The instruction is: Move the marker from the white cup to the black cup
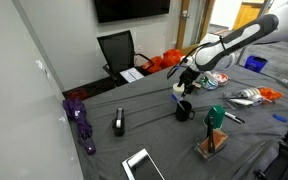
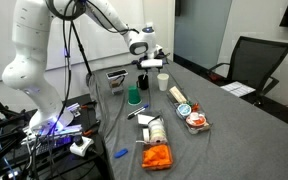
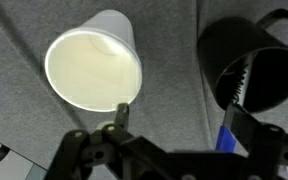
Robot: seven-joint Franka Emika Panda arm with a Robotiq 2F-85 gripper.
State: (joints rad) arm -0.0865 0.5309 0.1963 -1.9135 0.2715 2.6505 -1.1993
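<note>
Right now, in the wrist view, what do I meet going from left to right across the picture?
white cup → black cup. The pincer reaches across the bottom under both cups, so it has no clear place in the order.

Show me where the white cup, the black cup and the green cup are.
white cup (image 3: 92,72): wrist view, on its inside bottom.
black cup (image 3: 272,78): wrist view, on its inner wall.
green cup (image 2: 133,97): an exterior view, on its side wall.
</note>
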